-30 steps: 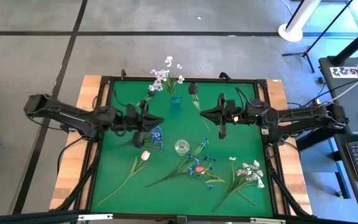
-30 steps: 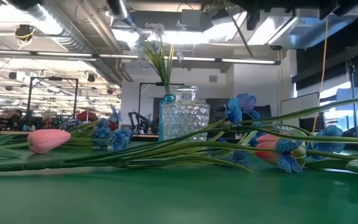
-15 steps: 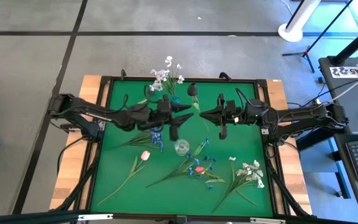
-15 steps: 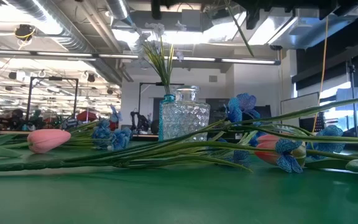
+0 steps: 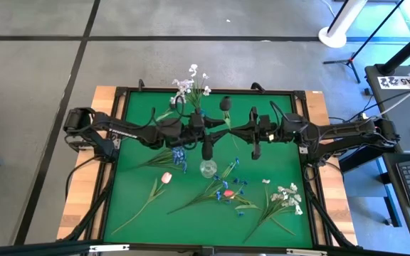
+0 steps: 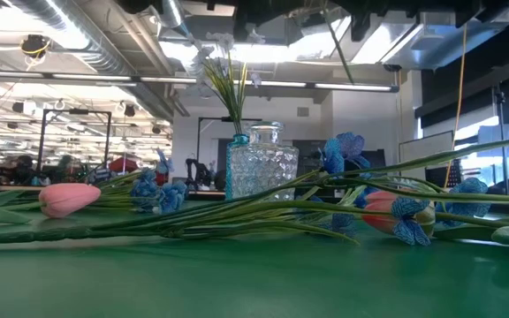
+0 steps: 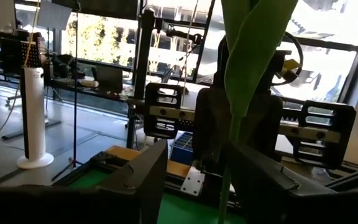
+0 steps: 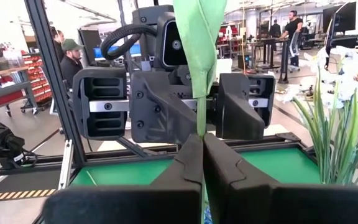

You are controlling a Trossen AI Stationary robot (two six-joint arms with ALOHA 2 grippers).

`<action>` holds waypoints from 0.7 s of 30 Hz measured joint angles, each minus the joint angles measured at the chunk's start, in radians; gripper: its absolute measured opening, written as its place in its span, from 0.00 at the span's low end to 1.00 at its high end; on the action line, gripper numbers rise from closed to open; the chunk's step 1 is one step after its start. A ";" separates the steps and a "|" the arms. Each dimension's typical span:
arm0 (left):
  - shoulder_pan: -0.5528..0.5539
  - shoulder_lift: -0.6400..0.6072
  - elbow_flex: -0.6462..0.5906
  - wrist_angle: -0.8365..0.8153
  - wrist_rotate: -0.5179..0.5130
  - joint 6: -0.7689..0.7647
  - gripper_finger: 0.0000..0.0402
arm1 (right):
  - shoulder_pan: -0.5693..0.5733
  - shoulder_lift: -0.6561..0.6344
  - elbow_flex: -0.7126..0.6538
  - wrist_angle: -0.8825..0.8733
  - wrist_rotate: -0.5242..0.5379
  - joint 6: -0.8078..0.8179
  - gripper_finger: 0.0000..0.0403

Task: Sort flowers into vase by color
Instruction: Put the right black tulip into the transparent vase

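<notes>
Handover step, by the look of it. Right gripper [image 5: 232, 130] is pinched tight on the dark-bud flower [image 5: 225, 104] stem mid-table, bud up toward the far edge. Left gripper [image 5: 219, 125] faces it w/ fingers wide, stem btwn them, not yet closed. Next: left likely clamps the stem, right lets go, then carry to a vase, perhaps the glass vase [image 5: 207, 168] nearby; white sprigs sit in the blue vase [image 5: 200, 114].

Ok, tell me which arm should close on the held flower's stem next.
Left, probably. The left gripper is open with the green stem between its fingers, while the right gripper is shut on that stem, so closing the left would complete a handover.
</notes>
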 joint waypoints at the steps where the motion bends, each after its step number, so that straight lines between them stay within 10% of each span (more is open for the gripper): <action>1: -0.002 0.001 0.000 0.008 0.000 0.000 0.42 | 0.000 0.000 0.000 0.001 0.000 0.000 0.00; 21: -0.036 -0.055 0.002 -0.094 0.039 0.011 0.42 | -0.001 0.004 0.000 -0.056 0.010 0.000 0.00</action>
